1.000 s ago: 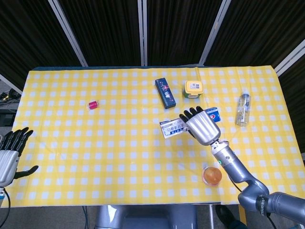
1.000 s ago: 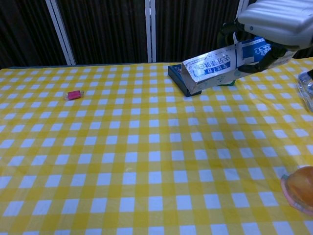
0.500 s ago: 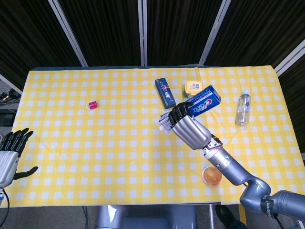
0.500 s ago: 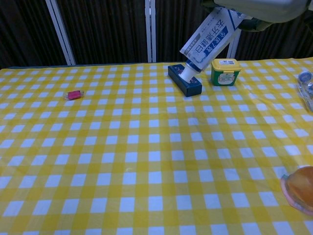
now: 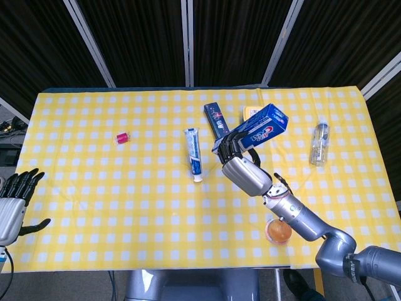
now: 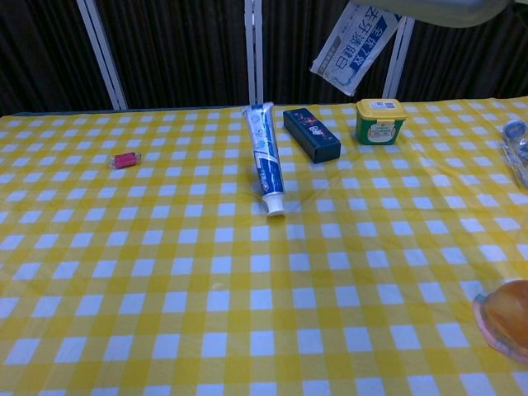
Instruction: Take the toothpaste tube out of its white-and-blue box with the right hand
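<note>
The white-and-blue toothpaste tube (image 5: 194,153) lies on the checked cloth left of the dark blue box, its cap toward the near edge; the chest view shows the tube (image 6: 265,158) at centre. My right hand (image 5: 243,170) grips the white-and-blue box (image 5: 252,130) high above the table, tilted, with its open end down-left. In the chest view the box (image 6: 355,44) hangs at the top and only a sliver of the right hand (image 6: 429,7) shows. My left hand (image 5: 14,200) hangs open off the table's left edge.
A dark blue box (image 5: 217,120) lies beside the tube. A yellow-lidded green tub (image 6: 379,120) stands behind, a clear bottle (image 5: 320,143) lies at the right, an orange cup (image 5: 278,231) sits near the front and a small red item (image 5: 121,137) lies at the left.
The box tipped steeper and rose in my right hand. The tube slid out of its open end and now lies on the cloth.
</note>
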